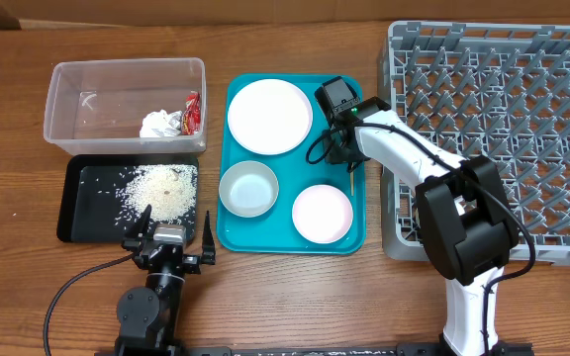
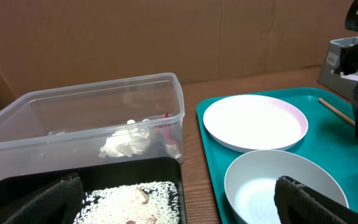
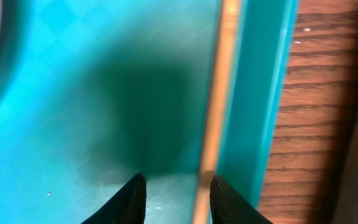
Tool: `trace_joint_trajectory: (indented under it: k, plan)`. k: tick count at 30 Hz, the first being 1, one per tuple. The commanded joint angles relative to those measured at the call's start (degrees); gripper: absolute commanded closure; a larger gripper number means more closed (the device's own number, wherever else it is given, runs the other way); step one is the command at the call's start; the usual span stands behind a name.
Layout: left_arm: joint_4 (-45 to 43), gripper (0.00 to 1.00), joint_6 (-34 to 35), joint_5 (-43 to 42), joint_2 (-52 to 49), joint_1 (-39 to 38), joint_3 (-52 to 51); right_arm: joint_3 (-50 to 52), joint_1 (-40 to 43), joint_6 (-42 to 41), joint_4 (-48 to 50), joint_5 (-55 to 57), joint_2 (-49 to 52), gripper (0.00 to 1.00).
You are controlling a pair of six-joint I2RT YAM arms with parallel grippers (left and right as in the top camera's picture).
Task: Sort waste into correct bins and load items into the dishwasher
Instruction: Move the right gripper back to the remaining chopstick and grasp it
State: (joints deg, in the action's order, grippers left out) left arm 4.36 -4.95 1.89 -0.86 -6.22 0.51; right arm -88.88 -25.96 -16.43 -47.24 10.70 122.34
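Observation:
My right gripper (image 1: 344,158) (image 3: 176,186) is open, low over the right edge of the teal tray (image 1: 287,239). The wooden chopsticks (image 3: 219,93) (image 1: 349,184) lie between its fingers, close to the right finger. The white plate (image 1: 269,116), one white bowl (image 1: 248,188) and a second white bowl (image 1: 322,213) sit on that tray. The clear tub (image 1: 67,84) holds the white tissue (image 1: 161,124) and the red-and-white wrapper (image 1: 192,111). Rice (image 1: 161,188) lies in the black tray (image 1: 72,208). My left gripper (image 1: 176,216) (image 2: 179,199) is open and empty at the black tray's near edge. The cup is out of view.
The grey dish rack (image 1: 503,99) stands at the right with nothing in its visible part, and my right arm crosses its left edge. In the left wrist view the plate (image 2: 255,121), a bowl (image 2: 278,186), the tub (image 2: 92,93) and the chopsticks (image 2: 337,111) show ahead.

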Motion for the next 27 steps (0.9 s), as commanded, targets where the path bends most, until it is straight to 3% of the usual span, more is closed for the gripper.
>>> trace_joint_trajectory:
  k: [1, 9, 13, 18, 25, 27]
  plan:
    - [-0.09, 0.0, -1.07, -0.44, 0.22, 0.42, -0.24, -0.59, -0.07, -0.37, 0.24, -2.75, 1.51, 0.69]
    - [-0.09, 0.0, -1.07, -0.44, 0.22, 0.42, -0.24, -0.66, -1.31, -1.03, -0.9, -11.85, 3.34, 0.95]
    - [-0.09, 0.0, -1.07, -0.44, 0.22, 0.42, -0.24, -2.82, -1.29, -1.01, -3.32, -6.47, 0.98, 0.89]
    - [-0.09, 0.0, -1.07, -0.44, 0.22, 0.42, -0.24, -3.76, -0.74, -0.92, -3.43, 5.27, -2.05, 0.65]
    - [-0.09, 0.0, -1.07, -0.44, 0.22, 0.42, -0.24, 2.71, 1.51, -0.35, 2.23, 0.96, -1.79, 0.65]
    - [-0.09, 0.0, -1.07, -0.44, 0.22, 0.42, -0.24, 5.68, 1.62, -0.39, 4.35, -1.62, -1.77, 0.71]
